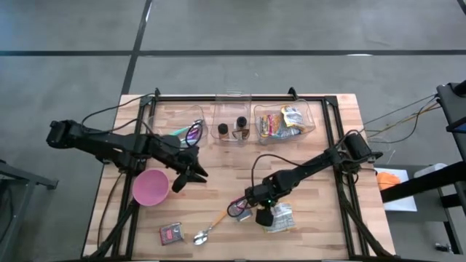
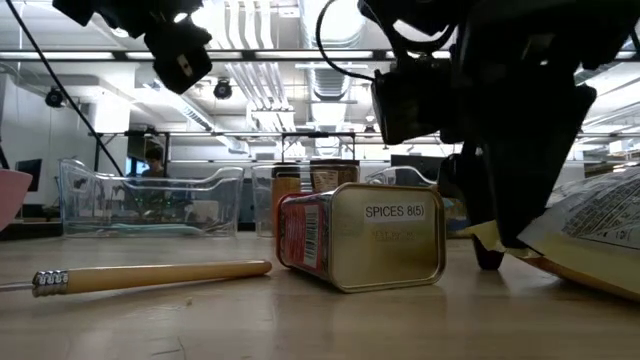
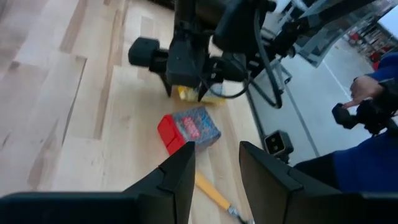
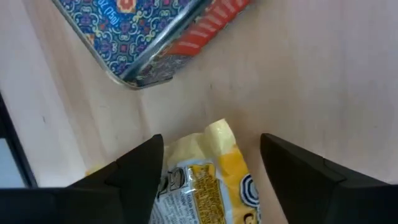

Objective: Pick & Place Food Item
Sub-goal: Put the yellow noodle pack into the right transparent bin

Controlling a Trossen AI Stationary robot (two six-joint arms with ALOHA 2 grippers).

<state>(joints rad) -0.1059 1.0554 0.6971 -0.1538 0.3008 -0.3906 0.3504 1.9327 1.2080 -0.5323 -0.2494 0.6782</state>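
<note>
Low view: wooden table (image 2: 300,320), bright workshop behind.

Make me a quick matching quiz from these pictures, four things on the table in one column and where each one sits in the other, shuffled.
Things:
1. pink bowl
2. spice tin
3. yellow packet
4. two dark jars

Places:
A. in the middle clear bin
B. between the right gripper's open fingers
C. lying on its side beside the wooden-handled spoon
D. beside the left gripper

Pairs: 1-D, 2-C, 3-B, 4-A

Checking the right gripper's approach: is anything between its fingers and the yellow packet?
Nothing: the right wrist view shows the yellow packet already lying between the right gripper's open fingers.
</note>
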